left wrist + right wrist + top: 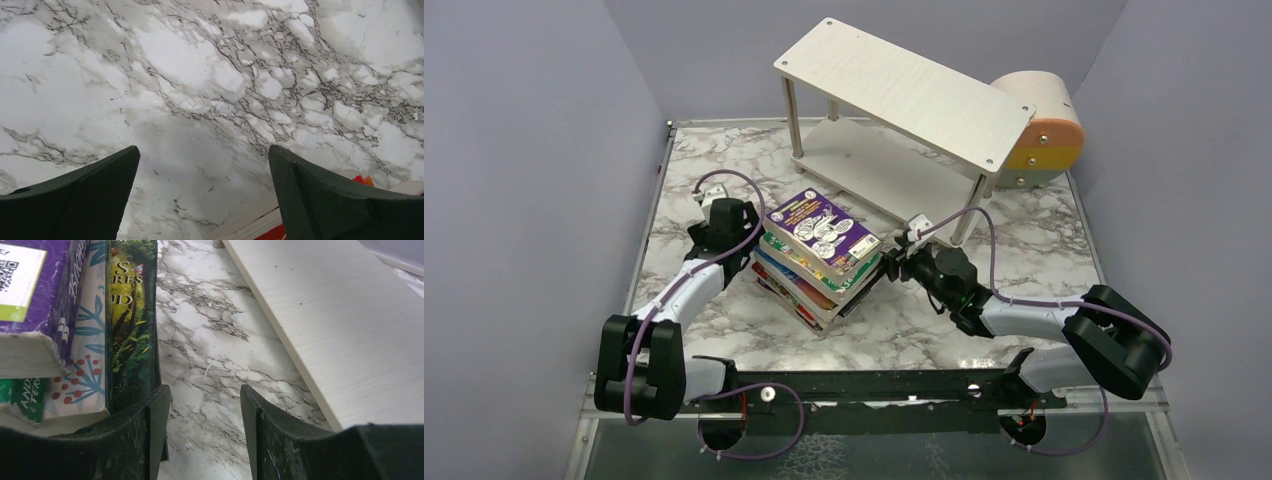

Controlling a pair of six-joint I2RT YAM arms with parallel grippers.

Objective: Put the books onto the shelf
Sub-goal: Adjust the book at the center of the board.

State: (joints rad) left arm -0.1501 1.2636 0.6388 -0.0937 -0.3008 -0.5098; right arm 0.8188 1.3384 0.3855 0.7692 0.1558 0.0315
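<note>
Stack of thick, bright-covered paperback books (pixel 816 262) lies flat mid-table on the white grey-veined marble tabletop (pixel 1044 240), just in front of the pale whitewashed two-tier wooden shelf (pixel 904 95) on thin metal legs; no book on either board yet. Left gripper (pixel 746 232) at the stack's left side, jaws spread wide, empty; its wrist view shows bare marble between the fingers, page edges at lower right. Right gripper (pixel 892 262) at the stack's right side, jaws partly apart, holding nothing; one finger (pixel 150 435) just beside a dark green jungle-cover book (pixel 132 315). Judgement: step is bracketing the stack; press evenly and low from both sides, else the covers may splay and slide. Stack looks skewed, edges fanned; purple cartoon-cover book (pixel 822 228) on top, turned against those beneath.
</note>
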